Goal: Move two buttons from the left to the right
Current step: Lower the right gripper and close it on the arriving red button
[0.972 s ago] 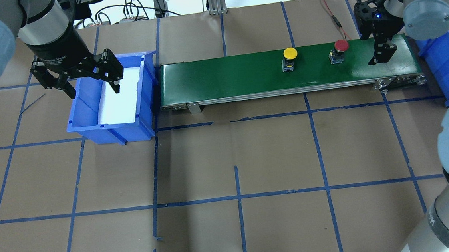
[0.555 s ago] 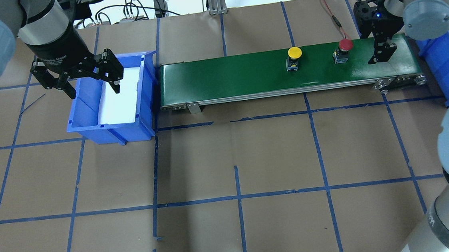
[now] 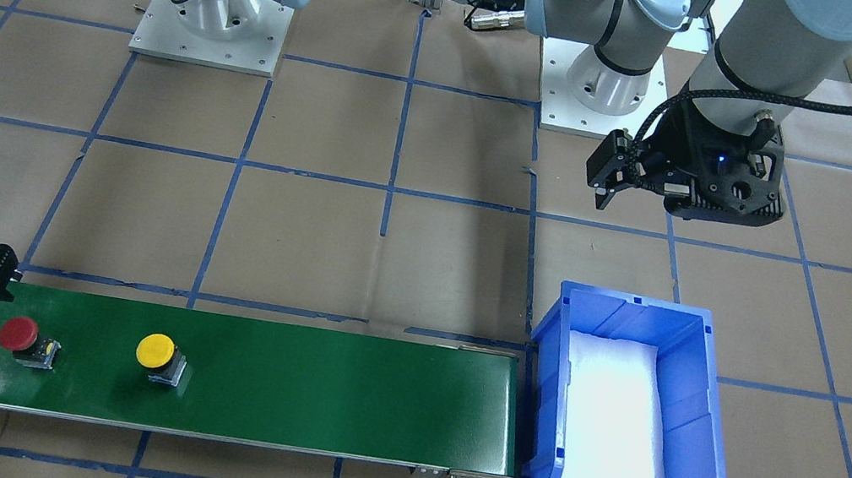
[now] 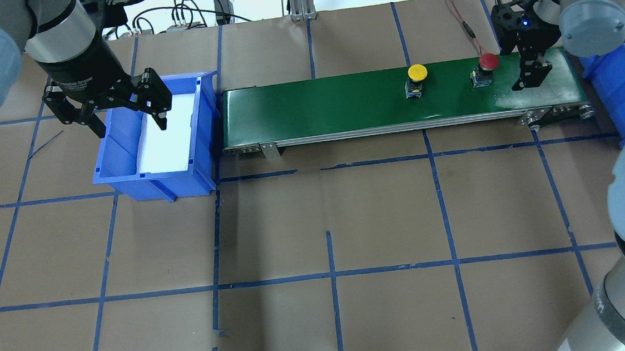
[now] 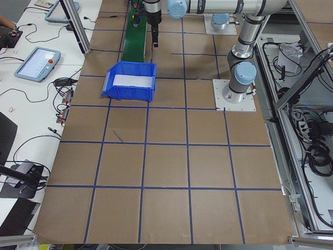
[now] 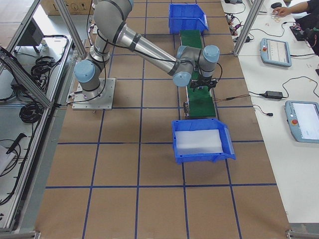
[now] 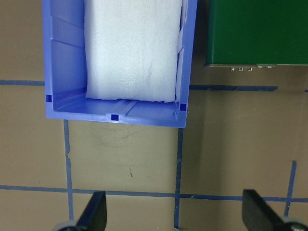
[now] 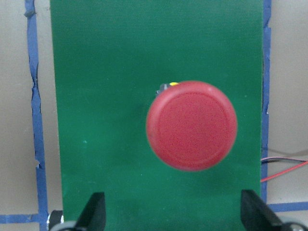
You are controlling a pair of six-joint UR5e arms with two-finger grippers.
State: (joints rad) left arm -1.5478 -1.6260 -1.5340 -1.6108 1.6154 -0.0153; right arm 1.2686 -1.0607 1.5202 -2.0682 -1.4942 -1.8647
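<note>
The red-capped button [image 4: 488,62] and the yellow-capped button [image 4: 417,72] stand upright on the green conveyor belt [image 4: 329,104], toward its right end. They also show in the front view, red [image 3: 18,333] and yellow [image 3: 154,351]. My right gripper [image 4: 530,77] is open over the belt's right end, just right of the red button and apart from it. In the right wrist view the red cap [image 8: 191,126] sits ahead of the open right gripper [image 8: 175,216]. My left gripper [image 4: 131,123] is open and empty above the table just in front of the left blue bin [image 4: 121,157].
The left bin [image 7: 62,72] holds a white foam pad. A second blue bin [image 4: 623,84] stands just past the belt's right end. A red wire [image 4: 462,18] lies behind the belt. Brown paper with blue tape lines covers the table.
Both buttons have moved right along the belt, the red one closer to my right gripper. Neither arm has visibly moved.
</note>
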